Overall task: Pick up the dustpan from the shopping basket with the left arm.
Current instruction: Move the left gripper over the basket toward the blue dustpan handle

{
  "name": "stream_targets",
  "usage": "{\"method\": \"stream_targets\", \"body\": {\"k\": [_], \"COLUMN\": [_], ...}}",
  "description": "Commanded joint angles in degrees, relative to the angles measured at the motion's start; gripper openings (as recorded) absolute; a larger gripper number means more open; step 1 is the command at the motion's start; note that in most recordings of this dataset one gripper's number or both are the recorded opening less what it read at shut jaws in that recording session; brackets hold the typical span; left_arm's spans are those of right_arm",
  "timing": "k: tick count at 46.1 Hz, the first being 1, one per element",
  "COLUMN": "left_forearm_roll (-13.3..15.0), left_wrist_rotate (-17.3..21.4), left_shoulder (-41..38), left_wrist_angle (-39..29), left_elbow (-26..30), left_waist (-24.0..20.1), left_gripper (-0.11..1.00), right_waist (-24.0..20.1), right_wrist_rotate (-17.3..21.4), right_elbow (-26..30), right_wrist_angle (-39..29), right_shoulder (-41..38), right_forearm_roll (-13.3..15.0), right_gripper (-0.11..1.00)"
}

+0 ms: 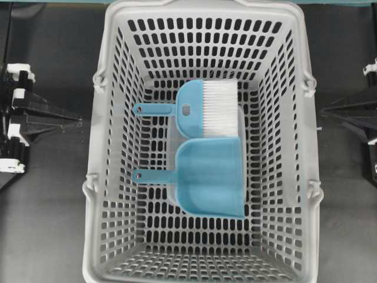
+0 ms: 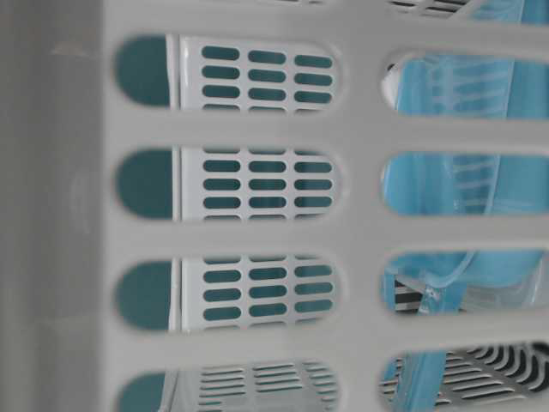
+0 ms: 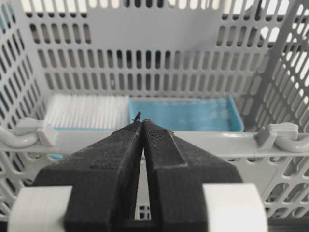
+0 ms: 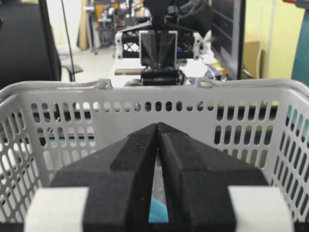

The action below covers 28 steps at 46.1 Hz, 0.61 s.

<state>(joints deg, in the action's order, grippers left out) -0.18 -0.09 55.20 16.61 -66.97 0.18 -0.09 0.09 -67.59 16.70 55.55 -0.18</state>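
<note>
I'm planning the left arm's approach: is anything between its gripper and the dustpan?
Yes. The left gripper, shut, sits outside the shopping basket, whose perforated left wall and rim stand between it and the dustpan. Nothing lies on the dustpan; the brush is beside it.

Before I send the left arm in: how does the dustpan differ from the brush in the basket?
The dustpan is a wide flat scoop with a raised rim; the brush carries white bristles. The dustpan lies nearer the overhead view's bottom, the brush above it. Both are light blue, handles pointing left, on a clear plastic container in the basket.
</note>
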Motion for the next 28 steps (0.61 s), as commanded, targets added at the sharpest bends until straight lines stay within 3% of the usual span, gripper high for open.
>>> {"method": "stream_targets", "body": {"k": [1, 5, 15, 28], "left_forearm_roll": [-2.37, -2.29, -2.37, -2.37], "left_wrist_rotate": [-2.11, -3.08, -3.69, -2.90], "left_shoulder": [0.53, 0.26, -3.43, -19.16], "left_wrist_angle": [-4.48, -11.95, -34.01, -53.35], "left_elbow": [4.66, 8.70, 23.03, 41.04], "left_waist": [1.14, 1.41, 2.64, 4.39], "left_gripper": [0.06, 0.00, 0.00, 0.00], "right_waist": [-0.26, -0.35, -0.97, -0.97], "right_wrist_rotate": [0.35, 0.44, 0.44, 0.35], "right_elbow": [0.35, -0.09, -0.26, -0.35], "right_wrist_angle": [0.26, -0.44, -1.85, -1.93], "right_shoulder": [-0.53, -0.26, -0.18, -0.09], "right_forearm_roll": [-0.09, -0.09, -0.26, -0.26], "right_gripper": [0.00, 0.00, 0.00, 0.00]}}
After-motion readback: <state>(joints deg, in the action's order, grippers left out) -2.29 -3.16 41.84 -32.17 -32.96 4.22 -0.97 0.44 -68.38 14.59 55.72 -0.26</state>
